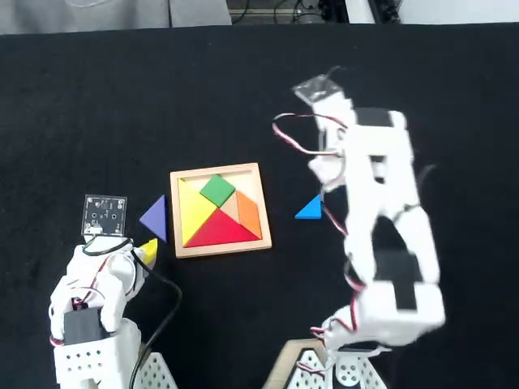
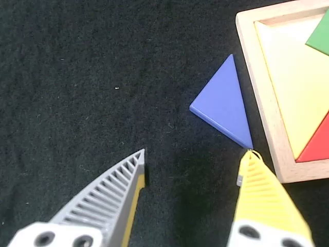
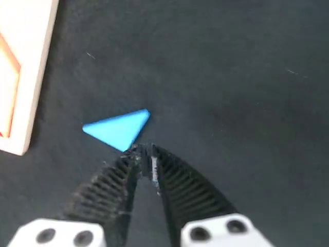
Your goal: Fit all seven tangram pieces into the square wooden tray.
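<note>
High view, wooden tray (image 1: 224, 249): in the middle of the black table (image 1: 97, 105), holding a yellow triangle (image 1: 195, 212), green square (image 1: 217, 190), red triangle (image 1: 219, 231) and orange piece (image 1: 247, 215). A pale patch between green and orange looks like bare wood left to fill.
Purple triangle (image 2: 223, 105): flat on the table just beside the tray's rim on the left arm's side, outside it.
Blue triangle (image 3: 118, 128): flat on the table near the tray's opposite side, apart from it.
Left tool (image 2: 196, 152): spread wide and empty, low over the table. The yellow finger (image 2: 262, 195) has its tip at the purple triangle's nearest corner, touching or almost; the grey finger (image 2: 113, 190) is off to the side over bare cloth.
Right tool (image 3: 144, 150): pressed together, holding nothing, tips just beside one edge of the blue triangle.
Step in hand: probably the pickup of the purple triangle.
Doing it well: the piece lies ahead of the fingers, not between them, so the left tool should go forward until both fingers flank it, then sink to the cloth and close squarely across it, since a thin tile slips out of a skewed pinch.
Watch for: the yellow finger runs close along the tray's rim; catching it would shift the tray and the seated pieces.
</note>
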